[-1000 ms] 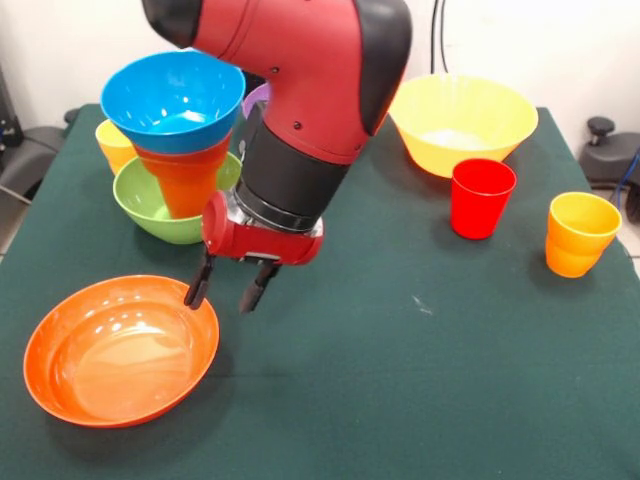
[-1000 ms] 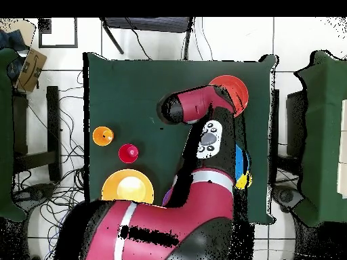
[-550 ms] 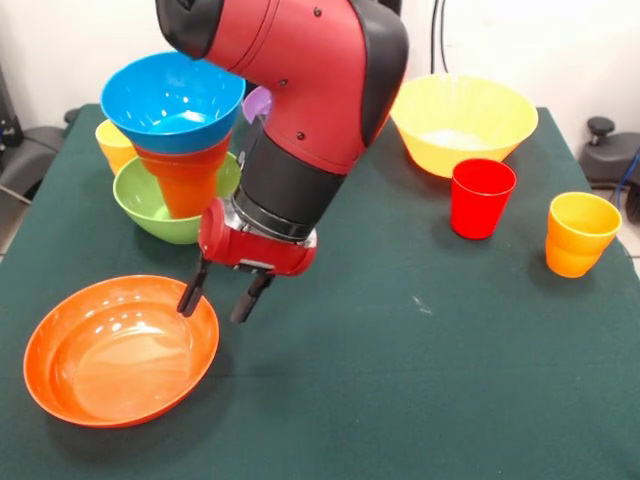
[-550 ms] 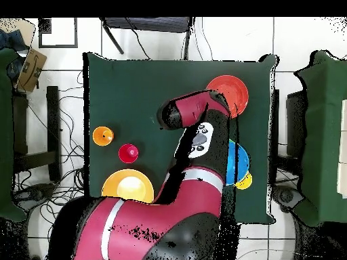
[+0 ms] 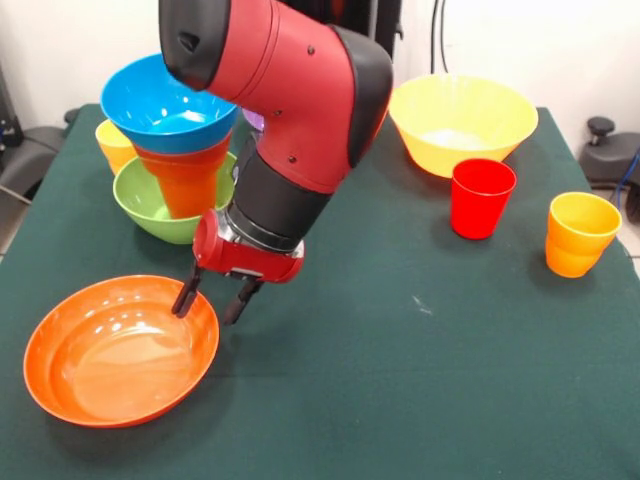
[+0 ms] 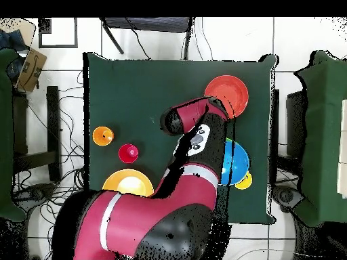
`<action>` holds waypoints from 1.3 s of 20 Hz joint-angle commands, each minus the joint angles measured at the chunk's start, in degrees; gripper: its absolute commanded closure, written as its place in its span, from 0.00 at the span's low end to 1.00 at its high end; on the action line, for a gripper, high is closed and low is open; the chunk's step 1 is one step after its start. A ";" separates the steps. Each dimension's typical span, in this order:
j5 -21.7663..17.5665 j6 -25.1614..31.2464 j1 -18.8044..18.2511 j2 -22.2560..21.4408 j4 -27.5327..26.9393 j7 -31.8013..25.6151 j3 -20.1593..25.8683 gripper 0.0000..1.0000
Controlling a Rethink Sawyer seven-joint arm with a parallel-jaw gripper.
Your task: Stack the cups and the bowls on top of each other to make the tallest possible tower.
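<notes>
Looks like it's going for the wide orange bowl [image 5: 120,350] at the lower left: the gripper [image 5: 211,301] hangs over its right rim, fingers spread, holding nothing. I'd straddle the rim so one finger drops inside before pinching. Bowl's empty. Upper left, the tower [image 5: 178,150] so far: green bowl, orange cup, blue bowl. At right, the yellow bowl [image 5: 463,122], red cup [image 5: 481,197] and yellow-orange cup [image 5: 580,233] look empty.
</notes>
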 commanded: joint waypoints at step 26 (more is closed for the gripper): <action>6.89 2.94 2.01 -6.85 6.34 4.31 4.21 1.00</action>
